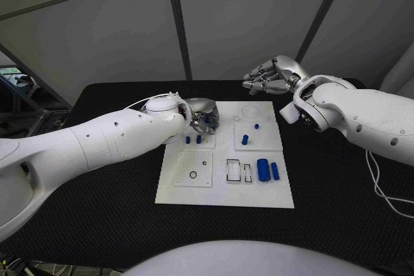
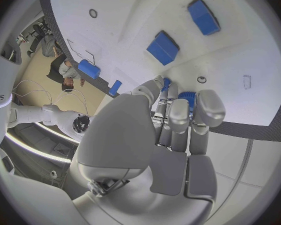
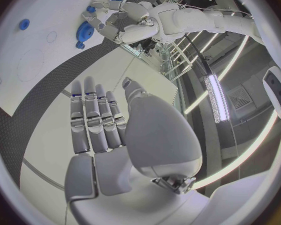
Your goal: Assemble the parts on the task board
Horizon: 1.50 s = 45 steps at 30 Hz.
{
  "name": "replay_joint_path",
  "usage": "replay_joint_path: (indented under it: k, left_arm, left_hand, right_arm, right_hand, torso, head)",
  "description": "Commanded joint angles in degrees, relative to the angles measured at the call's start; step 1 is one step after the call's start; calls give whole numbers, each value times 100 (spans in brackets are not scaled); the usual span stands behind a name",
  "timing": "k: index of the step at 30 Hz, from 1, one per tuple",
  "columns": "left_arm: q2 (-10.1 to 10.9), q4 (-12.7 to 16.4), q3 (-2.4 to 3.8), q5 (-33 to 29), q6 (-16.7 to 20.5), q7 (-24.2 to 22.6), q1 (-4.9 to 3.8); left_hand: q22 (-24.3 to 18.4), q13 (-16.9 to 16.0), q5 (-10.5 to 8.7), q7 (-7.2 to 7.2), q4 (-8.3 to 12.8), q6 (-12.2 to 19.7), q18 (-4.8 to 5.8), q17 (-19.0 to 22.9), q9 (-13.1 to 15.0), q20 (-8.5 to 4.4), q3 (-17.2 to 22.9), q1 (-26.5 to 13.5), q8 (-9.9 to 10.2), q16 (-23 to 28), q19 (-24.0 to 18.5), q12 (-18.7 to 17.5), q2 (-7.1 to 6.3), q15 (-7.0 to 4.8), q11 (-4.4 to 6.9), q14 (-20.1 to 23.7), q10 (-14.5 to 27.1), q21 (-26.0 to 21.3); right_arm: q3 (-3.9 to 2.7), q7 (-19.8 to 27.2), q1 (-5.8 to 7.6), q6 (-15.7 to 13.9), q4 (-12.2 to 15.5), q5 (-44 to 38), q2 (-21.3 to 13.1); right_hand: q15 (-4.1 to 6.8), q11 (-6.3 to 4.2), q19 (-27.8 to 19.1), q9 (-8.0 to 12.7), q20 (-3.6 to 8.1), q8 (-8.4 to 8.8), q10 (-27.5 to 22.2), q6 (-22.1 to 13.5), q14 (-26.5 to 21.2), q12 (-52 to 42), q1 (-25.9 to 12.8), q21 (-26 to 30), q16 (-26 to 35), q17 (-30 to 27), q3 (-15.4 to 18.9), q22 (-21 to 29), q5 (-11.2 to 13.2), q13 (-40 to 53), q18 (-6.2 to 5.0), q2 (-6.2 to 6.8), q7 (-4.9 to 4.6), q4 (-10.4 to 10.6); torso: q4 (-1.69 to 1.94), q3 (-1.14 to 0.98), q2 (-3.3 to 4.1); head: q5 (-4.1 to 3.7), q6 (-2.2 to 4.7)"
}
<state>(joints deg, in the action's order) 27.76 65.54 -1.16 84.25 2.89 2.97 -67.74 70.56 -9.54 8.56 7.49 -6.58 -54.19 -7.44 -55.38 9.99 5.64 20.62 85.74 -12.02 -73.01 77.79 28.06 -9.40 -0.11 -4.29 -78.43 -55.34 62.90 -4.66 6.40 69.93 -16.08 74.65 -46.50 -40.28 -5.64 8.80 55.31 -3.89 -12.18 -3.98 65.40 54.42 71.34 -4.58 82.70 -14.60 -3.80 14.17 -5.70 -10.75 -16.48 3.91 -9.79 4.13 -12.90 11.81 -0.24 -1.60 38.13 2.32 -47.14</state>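
Black worktop, white task board mid-table: left hand pinches a blue part over the board's far-left corner, likely picking it up; right hand hovers wide, empty, beyond the far edge.

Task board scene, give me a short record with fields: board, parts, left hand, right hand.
board: white task board in the middle of the black table
parts: blue cylinders lying on the board's near right; small blue pegs farther back
left hand: left hand over the board's far left, fingers on a blue gear
right hand: right hand raised beyond the board's far edge, fingers apart, holding nothing
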Motion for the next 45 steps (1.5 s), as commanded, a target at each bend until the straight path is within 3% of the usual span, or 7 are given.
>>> replay_joint_path:
  k: [1,12,30,39,42,45]
  left_arm:
    - [-9,-14,-3,39,-125,56,0]
    - [-5,0,-3,36,21,-29,5]
    - [208,233,28,-39,328,-114,6]
    - [399,452,206,-85,367,-80,6]
    - [509,571,312,-140,318,-30,6]
    - [630,654,367,-186,240,27,6]
  left_hand:
    - [52,9,-12,-1,32,-86,154,-29,-15,2,100,51,9,-48,53,5,18,-9,22,-33,-86,76]
    - [330,101,41,31,373,-334,216,-195,-94,-14,692,153,29,-223,168,-161,10,-37,28,-179,-407,415]
    - [429,124,26,40,417,-438,236,-180,-125,-10,791,-35,60,-256,213,-269,-32,-25,29,-212,-528,533]
    - [432,125,22,37,415,-480,233,-156,-131,-13,794,-109,63,-250,212,-297,-38,-28,34,-211,-566,530]
    - [431,127,22,38,412,-483,232,-151,-134,-14,794,-127,66,-248,210,-307,-40,-28,32,-210,-567,527]
    - [434,128,21,38,410,-487,233,-147,-135,-13,793,-142,69,-247,211,-315,-41,-28,32,-210,-569,530]
  right_arm:
    - [-3,29,10,1,5,-3,6]
    - [-3,30,10,-1,9,-3,2]
    - [-3,39,10,-8,16,-3,-12]
    - [-3,42,10,-7,13,-3,-17]
    - [-3,43,10,-4,12,-3,-21]
    - [-3,41,9,-4,9,-3,-29]
  right_hand:
    - [-7,0,46,1,-12,-10,-59,-37,-48,-18,-15,20,18,-6,5,6,-27,-8,-72,-40,19,-27]
    - [-7,0,46,1,-12,-10,-59,-37,-48,-18,-15,20,18,-6,5,6,-27,-8,-72,-40,19,-27]
    - [-7,0,54,1,-12,-11,-60,-36,-48,-21,-20,31,17,-10,6,14,-48,-8,-72,-46,19,-29]
    - [-7,0,54,1,-12,-11,-60,-36,-48,-21,-20,31,17,-10,6,14,-48,-8,-72,-46,19,-29]
    - [-7,0,54,1,-12,-11,-60,-36,-48,-21,-20,31,17,-10,6,14,-48,-8,-72,-46,19,-29]
    - [-7,0,54,1,-12,-11,-60,-36,-48,-21,-20,31,17,-10,6,14,-48,-8,-72,-46,19,-29]
  torso:
    - [0,-2,-3]
    - [1,-2,0]
    - [6,5,-6]
    - [8,3,-4]
    - [4,7,-2]
    - [8,9,-4]
  head:
    - [-2,1]
    - [-6,-4]
    - [16,7]
    - [36,27]
    - [31,27]
    - [31,19]
